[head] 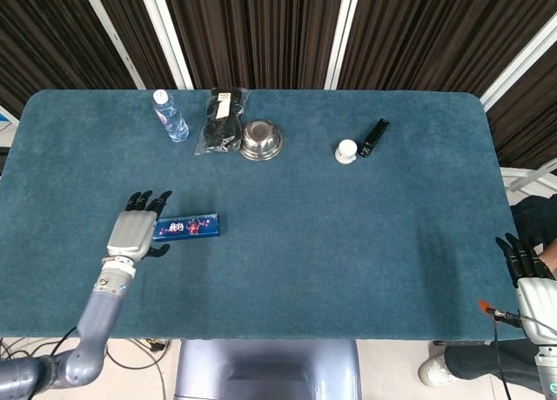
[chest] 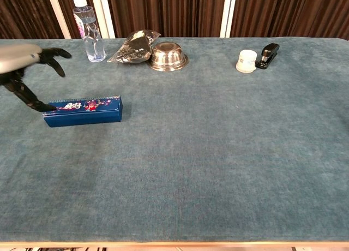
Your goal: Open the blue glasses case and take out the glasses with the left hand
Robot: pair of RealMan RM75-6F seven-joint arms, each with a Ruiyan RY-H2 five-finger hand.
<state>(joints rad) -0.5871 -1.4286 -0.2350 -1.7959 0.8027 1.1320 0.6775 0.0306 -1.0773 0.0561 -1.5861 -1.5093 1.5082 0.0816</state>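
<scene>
I've got the left hand spread wide, holding nothing, over the 9 o'clock end of the blue glasses case, thumb tip at or near that end. Case lies flat and closed on the table, approx. 8 o'clock from the steel bowl. Right hand sits at the table's 3 o'clock edge, fingers straight, empty.

Risks, imo: case is light and unbraced, so a push w/ the thumb may slide or spin it rather than lift the lid. Can't tell which side has the hinge, so I may pry the wrong edge.
</scene>
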